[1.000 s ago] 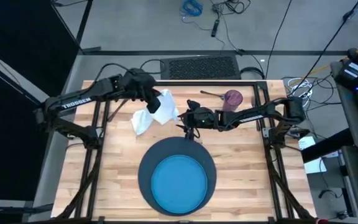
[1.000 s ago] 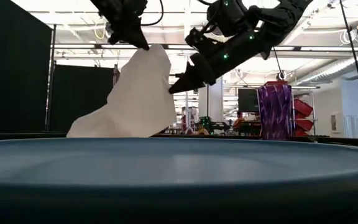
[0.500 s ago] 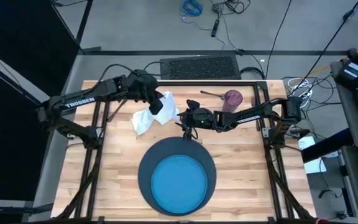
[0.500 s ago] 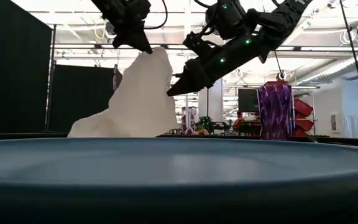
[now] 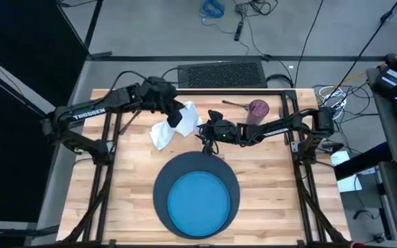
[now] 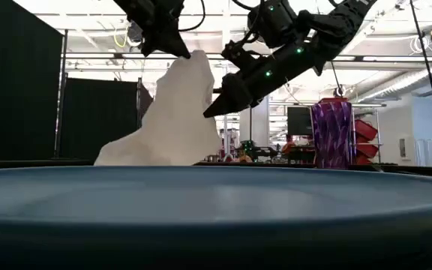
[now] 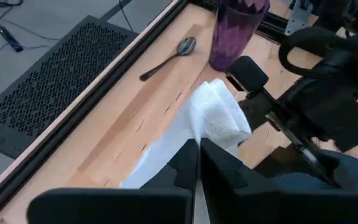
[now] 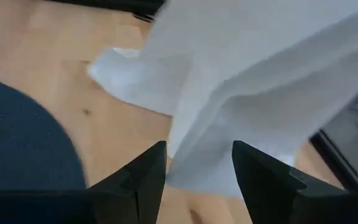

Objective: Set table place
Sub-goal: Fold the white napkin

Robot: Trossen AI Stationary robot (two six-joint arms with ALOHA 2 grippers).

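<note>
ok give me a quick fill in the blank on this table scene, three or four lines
1. The left gripper is shut on the white ____.
2. The right gripper has its fingers ____, close beside the napkin.
3. The blue plate sits on the round navy ____.
4. The spoon lies beside the ____ cup.

Missing words: napkin; open; mat; purple

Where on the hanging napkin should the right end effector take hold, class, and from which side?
Probably the free vertical edge of the napkin that faces the right end effector, just below the corner the left end effector pinches. The cloth hangs taut there, while its lower part lies crumpled on the table. The open fingers already face that edge, so a level approach from the right arm's side suits.
</note>
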